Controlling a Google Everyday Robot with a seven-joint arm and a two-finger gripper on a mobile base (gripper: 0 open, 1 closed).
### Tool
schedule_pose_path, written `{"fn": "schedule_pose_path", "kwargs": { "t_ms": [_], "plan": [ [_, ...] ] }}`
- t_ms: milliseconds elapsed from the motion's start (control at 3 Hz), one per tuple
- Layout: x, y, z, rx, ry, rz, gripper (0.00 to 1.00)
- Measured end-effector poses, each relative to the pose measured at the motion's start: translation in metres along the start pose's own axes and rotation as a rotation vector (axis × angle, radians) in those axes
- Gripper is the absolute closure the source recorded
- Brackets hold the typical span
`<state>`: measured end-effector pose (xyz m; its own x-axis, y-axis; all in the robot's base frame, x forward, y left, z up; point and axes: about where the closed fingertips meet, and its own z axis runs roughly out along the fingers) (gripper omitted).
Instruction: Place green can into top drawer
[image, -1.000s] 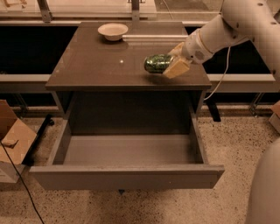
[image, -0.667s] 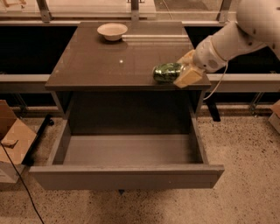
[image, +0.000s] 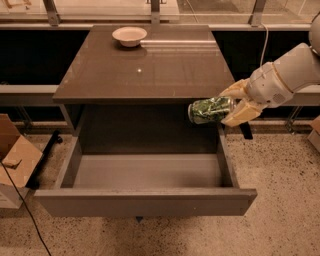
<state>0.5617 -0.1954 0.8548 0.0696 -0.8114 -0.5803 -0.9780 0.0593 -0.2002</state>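
The gripper (image: 227, 108) is at the right front corner of the counter (image: 150, 70), reaching in from the right on the white arm (image: 285, 75). Its two tan fingers (image: 239, 114) are clamped on the green can (image: 210, 110), one above and one below. The can lies on its side with a silver end facing left. It hangs in the air just in front of the counter's front edge, over the rear right corner of the top drawer (image: 145, 201).

The top drawer is pulled fully out. Its right wall runs directly beneath the gripper, and the counter edge is just beside the can. A pale bowl (image: 129, 36) stands at the rear of the counter, well apart from the can. A cardboard box (image: 15, 160) sits on the floor to the left of the drawer, with a dark cable (image: 22, 205) beside it.

One second ago the can was over the counter's right side. It has since moved forward past the front edge and lower.
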Motion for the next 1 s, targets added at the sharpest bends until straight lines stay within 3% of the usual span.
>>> {"fn": "schedule_pose_path", "kwargs": {
  "t_ms": [333, 1000],
  "plan": [
    [0.000, 0.000, 0.000, 0.000, 0.000, 0.000, 1.00],
    [0.011, 0.030, 0.059, -0.106, -0.043, -0.002, 1.00]
  ]
}}
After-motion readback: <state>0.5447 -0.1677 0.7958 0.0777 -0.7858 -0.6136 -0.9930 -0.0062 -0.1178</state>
